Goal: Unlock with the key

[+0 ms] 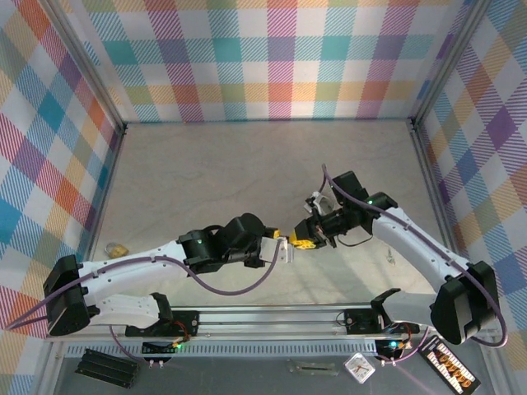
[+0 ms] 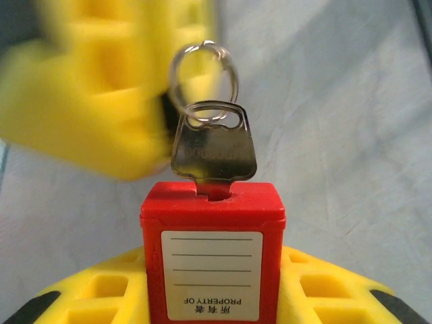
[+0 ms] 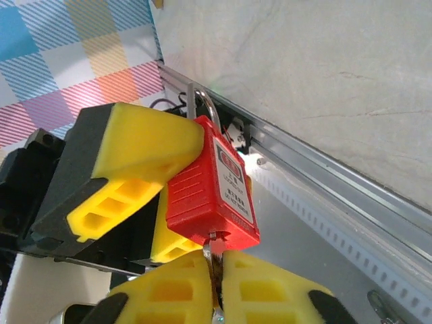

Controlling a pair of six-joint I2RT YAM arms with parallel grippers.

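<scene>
Padlock: the red padlock (image 2: 212,223) is held up off the bench (image 1: 206,164), just right of centre in the overhead frame, where the two arms meet.
Left jaws: the left gripper (image 1: 286,249) is clamped on the padlock's body, with a yellow pad on either side.
Key: the key (image 2: 213,152) sits in the keyway, at the end of the body away from the shackle (image 3: 208,100).
Long axis: the key runs in line with the padlock's body. In the right wrist frame it rises from the bottom edge straight up into the lock.
Right jaws: the right gripper (image 3: 216,287) has its pads close to the key, both off to one side of it. They do not pinch it.
Nearer arm: the right one, which is already at the key. The left one is taken up with holding the body.
Coming move: as I judge it, the key must be twisted about its own line while the left jaws hold the body steady. A pull off that line would likely bind the key.
</scene>
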